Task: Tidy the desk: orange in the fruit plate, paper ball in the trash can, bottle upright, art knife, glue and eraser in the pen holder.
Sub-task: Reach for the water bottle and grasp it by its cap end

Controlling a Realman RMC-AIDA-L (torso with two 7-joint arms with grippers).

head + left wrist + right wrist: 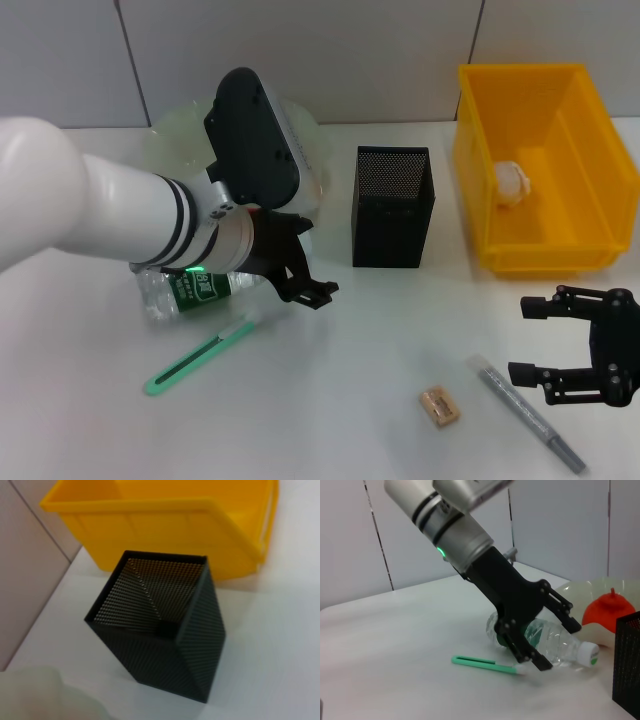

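White table [330, 400] and a pale panelled wall are what you have in front of you. Your left gripper [305, 285] hangs low over the bottle [185, 290], which lies on its side at the left of the table with its white cap toward the pen holder [392, 207]. In the right wrist view its jaws stand spread, one finger to each side of the bottle's clear body near the green label, and you cannot say they grip it; nothing is lifted.

Just near of the bottle lies the green art knife [195, 358], flat on the table, its pale tip close under the left gripper. Behind the left arm sits the translucent fruit plate [300, 130], and the right wrist view shows the orange [607, 615] resting in it.

You see the black mesh pen holder upright at the table's middle, and the yellow trash can [540, 150] just to its right with the paper ball [513, 182] inside. Your right gripper [560, 345] waits at the near right, jaws wide apart and holding nothing. Close to its left lie the grey glue stick [528, 412] and, further left, the small tan eraser [439, 406].
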